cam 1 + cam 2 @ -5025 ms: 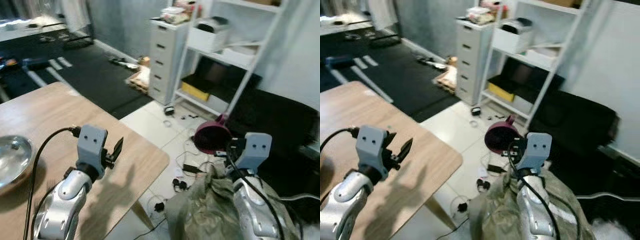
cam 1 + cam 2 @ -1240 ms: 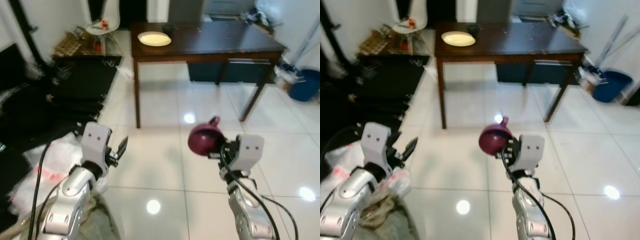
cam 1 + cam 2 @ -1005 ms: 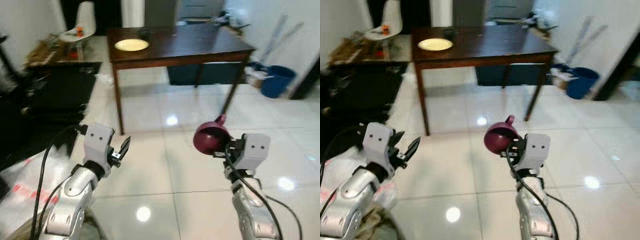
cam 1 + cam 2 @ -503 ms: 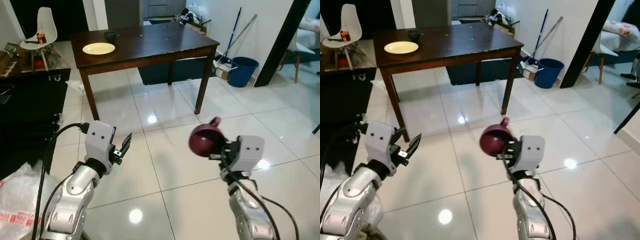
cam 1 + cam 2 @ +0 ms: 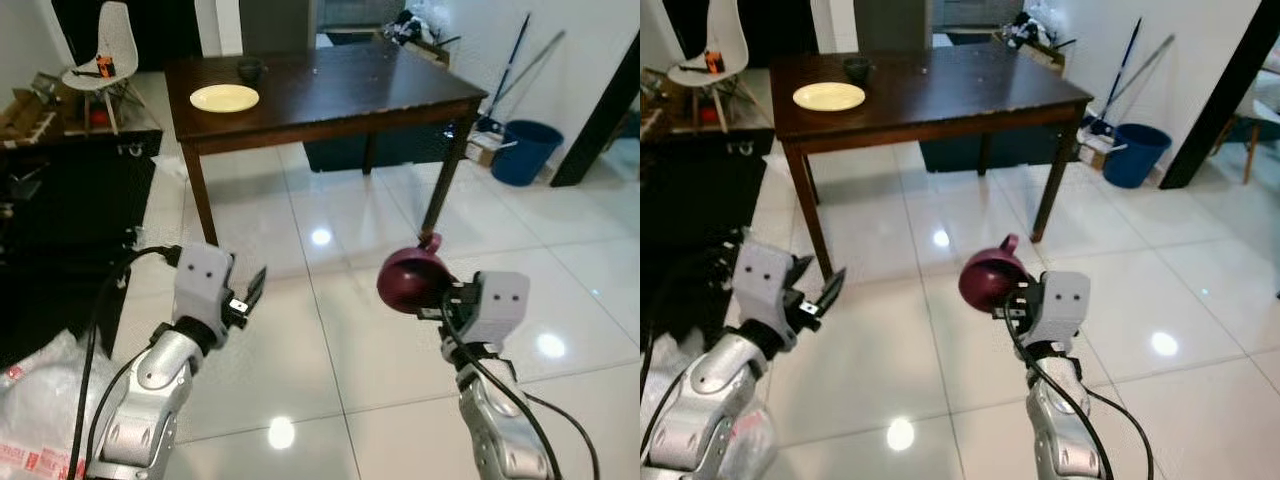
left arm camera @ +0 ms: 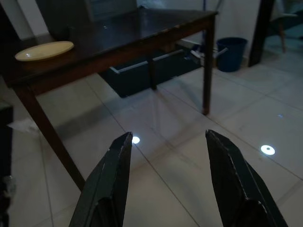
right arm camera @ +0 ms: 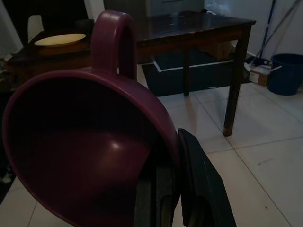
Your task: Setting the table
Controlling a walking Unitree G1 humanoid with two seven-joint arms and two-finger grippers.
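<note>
Right gripper clamps the cup, left gripper spread, as the table has swung ahead, probably the destination.

maroon cup: smooth matt plastic | dining table: dark polished wood | floor tiles: glossy, mirror-like

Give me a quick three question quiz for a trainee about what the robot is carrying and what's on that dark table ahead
1. True or false: the right gripper is shut on a maroon cup.
2. The yellow plate lies on: A) the white chair B) the dark table C) the floor.
3. Fill in: the left gripper has its fingers ____ and holds nothing.

Key: 1 true. 2 B. 3 open.
</note>
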